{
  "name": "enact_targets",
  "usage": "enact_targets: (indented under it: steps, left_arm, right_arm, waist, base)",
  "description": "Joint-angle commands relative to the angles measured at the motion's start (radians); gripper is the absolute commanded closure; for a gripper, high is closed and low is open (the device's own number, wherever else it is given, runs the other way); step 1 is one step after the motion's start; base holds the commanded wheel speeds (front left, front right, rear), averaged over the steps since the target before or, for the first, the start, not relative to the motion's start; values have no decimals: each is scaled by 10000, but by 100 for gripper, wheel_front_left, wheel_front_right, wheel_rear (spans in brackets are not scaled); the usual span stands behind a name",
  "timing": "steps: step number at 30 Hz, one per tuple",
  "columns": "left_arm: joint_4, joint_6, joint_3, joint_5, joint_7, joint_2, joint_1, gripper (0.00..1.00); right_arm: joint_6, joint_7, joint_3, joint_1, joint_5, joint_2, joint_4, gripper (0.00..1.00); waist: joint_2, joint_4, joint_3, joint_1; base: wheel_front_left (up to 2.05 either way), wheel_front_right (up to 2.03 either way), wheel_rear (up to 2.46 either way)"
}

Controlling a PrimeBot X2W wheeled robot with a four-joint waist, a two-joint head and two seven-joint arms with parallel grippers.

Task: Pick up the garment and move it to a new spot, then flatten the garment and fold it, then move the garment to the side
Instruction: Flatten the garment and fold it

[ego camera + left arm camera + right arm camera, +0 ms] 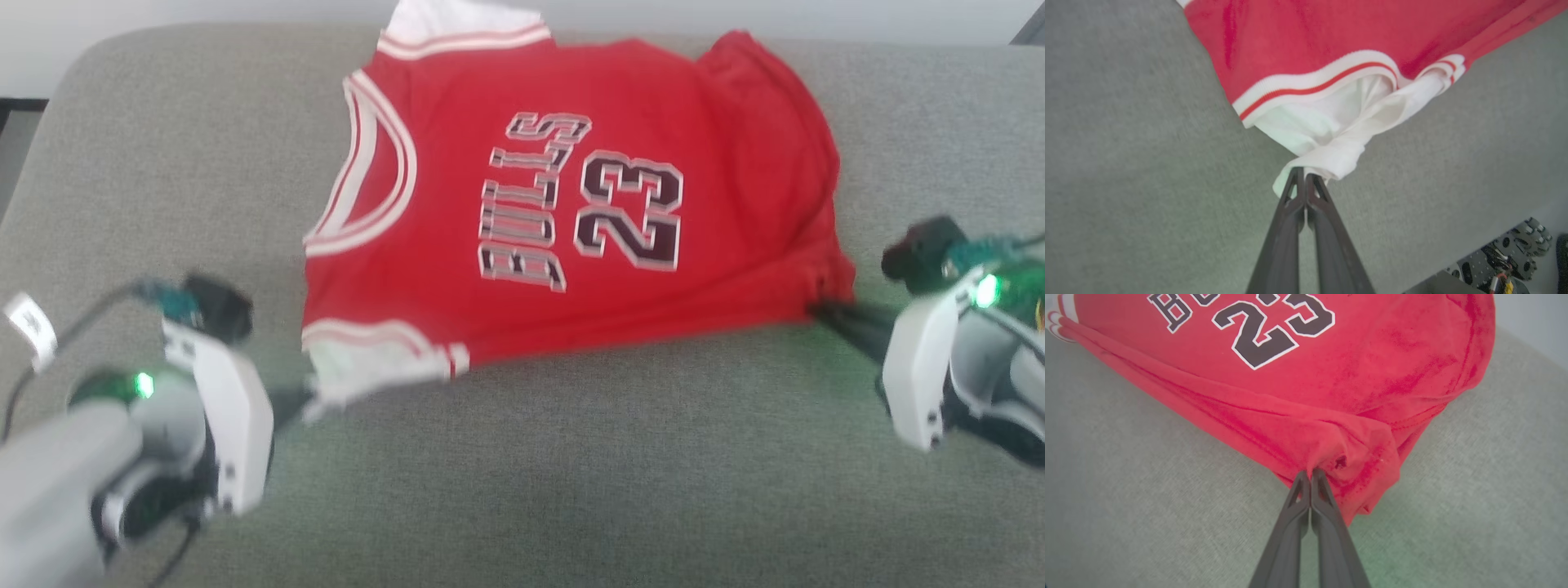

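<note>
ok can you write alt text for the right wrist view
The right gripper, its two long dark fingers shut, pinches a bunched corner of the red jersey-style T-shirt. The shirt stretches away over a grey-green fabric surface, its black, white-edged number 23 at the top.

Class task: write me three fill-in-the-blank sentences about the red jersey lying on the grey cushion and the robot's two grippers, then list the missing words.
1. The black number printed on the red short-sleeved jersey garment reads ____.
2. The dark-fingered left gripper is shut on ____ sleeve cloth of the garment.
3. The dark-fingered right gripper is shut on a bunched corner of the garment's ____ body cloth.

Missing words: 23; white; red.
</note>
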Motion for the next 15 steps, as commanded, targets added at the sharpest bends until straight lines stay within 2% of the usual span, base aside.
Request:
enact_targets:
  steps: [1, 10, 15]
  left_arm:
    - [-310, 210, -85, -36, 67, 255, 410, 100]
    - [-2473, 1408, -287, -453, 17, 1126, 2127, 100]
    - [-2963, 1713, -321, -543, -103, 1368, 2561, 100]
  right_arm:
    - [-17, 67, -78, 354, 161, -181, -217, 100]
    - [-16, 59, -110, 2047, 306, -1114, -1732, 100]
    - [-16, -29, -225, 2904, 269, -1359, -2330, 100]
  waist:
    - [0, -29, -82, 0]
    - [0, -3, -335, 0]
    - [0, -14, -452, 0]
  base:
    - [0, 0, 0]
    - [0, 0, 0]
    - [0, 0, 0]
